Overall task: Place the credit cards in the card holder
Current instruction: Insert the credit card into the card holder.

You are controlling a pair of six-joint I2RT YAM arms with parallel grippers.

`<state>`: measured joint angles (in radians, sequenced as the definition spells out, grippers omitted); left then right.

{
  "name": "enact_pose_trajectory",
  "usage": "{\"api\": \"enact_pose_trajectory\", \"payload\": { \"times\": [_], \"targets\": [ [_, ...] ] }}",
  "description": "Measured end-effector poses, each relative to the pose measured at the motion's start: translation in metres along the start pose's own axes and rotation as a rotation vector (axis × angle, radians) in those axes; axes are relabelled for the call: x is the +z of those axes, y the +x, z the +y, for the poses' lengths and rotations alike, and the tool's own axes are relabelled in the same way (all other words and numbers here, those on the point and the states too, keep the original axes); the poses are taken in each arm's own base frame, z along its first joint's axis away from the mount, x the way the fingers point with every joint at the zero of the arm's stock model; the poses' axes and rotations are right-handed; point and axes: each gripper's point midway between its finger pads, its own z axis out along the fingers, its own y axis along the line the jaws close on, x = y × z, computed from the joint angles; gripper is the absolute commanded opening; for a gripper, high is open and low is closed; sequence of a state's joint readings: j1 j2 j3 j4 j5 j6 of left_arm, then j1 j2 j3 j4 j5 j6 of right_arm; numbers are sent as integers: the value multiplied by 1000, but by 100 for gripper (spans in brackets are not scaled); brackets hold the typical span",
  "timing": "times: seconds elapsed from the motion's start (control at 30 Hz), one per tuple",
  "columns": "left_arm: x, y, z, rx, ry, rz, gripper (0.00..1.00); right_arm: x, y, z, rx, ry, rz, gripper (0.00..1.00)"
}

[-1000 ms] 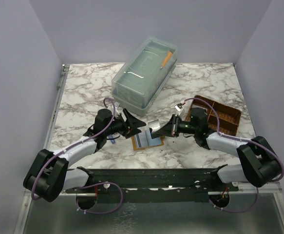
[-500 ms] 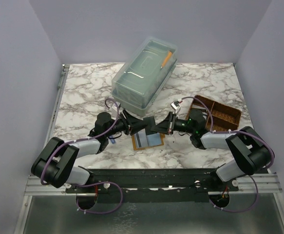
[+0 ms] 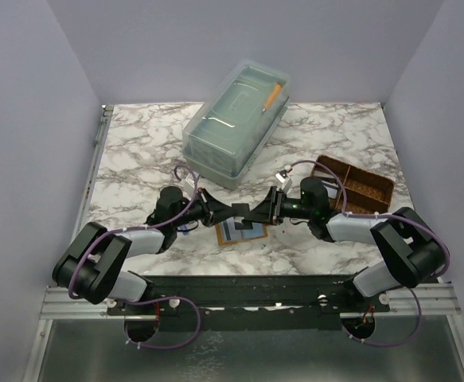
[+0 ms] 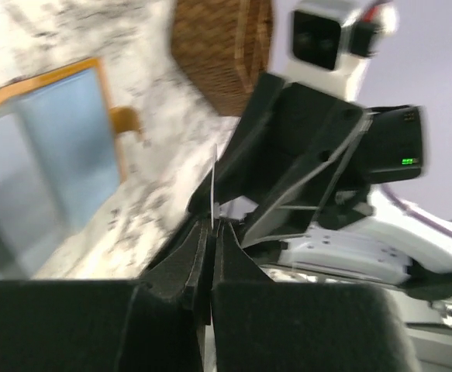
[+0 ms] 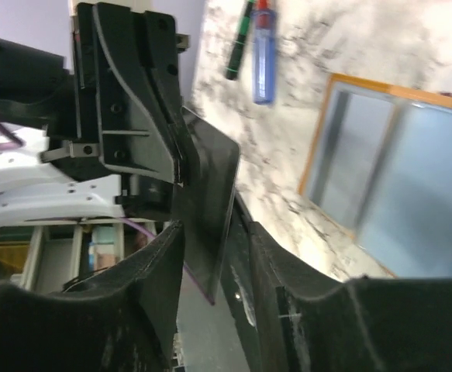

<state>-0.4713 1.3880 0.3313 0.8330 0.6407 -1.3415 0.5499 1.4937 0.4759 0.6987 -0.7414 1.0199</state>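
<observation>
Marble tabletop (image 3: 128, 159) is occupied, nearest the arms, by the card holder (image 3: 243, 231), laid open. Just above it, a grey credit card (image 5: 214, 170) is pinched on edge by the left gripper (image 4: 212, 226); the right gripper (image 5: 210, 226) is spread loosely around it. Insertion is judged not yet begun.

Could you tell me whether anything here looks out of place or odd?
Nothing is spilled or damaged. The one odd thing: a card hangs in mid-air, pinched by the left gripper, with the right gripper spread around it, beside the open card holder.
</observation>
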Motion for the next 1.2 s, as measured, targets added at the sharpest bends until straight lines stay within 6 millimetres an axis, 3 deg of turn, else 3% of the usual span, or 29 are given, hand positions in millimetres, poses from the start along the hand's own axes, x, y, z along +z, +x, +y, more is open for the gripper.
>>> {"api": "enact_pose_trajectory", "payload": {
  "times": [0.1, 0.2, 0.33, 0.5, 0.67, 0.83, 1.2],
  "targets": [
    [-4, 6, 22, 25, -111, 29, 0, 2, -2, -15, -34, 87, 17, 47],
    [-5, 5, 31, 82, -194, 55, 0, 3, -5, -23, -71, 141, 36, 43],
    [-2, -3, 31, 171, -247, 88, 0, 7, -12, -38, -94, 186, 58, 19],
    [-2, 1, 55, 171, -317, 153, 0, 10, -10, -74, -66, 259, 103, 6],
    [-5, 8, 77, 136, -363, 206, 0, 6, -9, -94, -46, 296, 110, 2],
    [-6, 10, 85, 118, -377, 221, 0, 2, -3, -109, -29, 318, 121, 1],
    [-2, 8, 90, 106, -360, 231, 0, 3, -3, -110, -35, 304, 120, 0]
  ]
}}
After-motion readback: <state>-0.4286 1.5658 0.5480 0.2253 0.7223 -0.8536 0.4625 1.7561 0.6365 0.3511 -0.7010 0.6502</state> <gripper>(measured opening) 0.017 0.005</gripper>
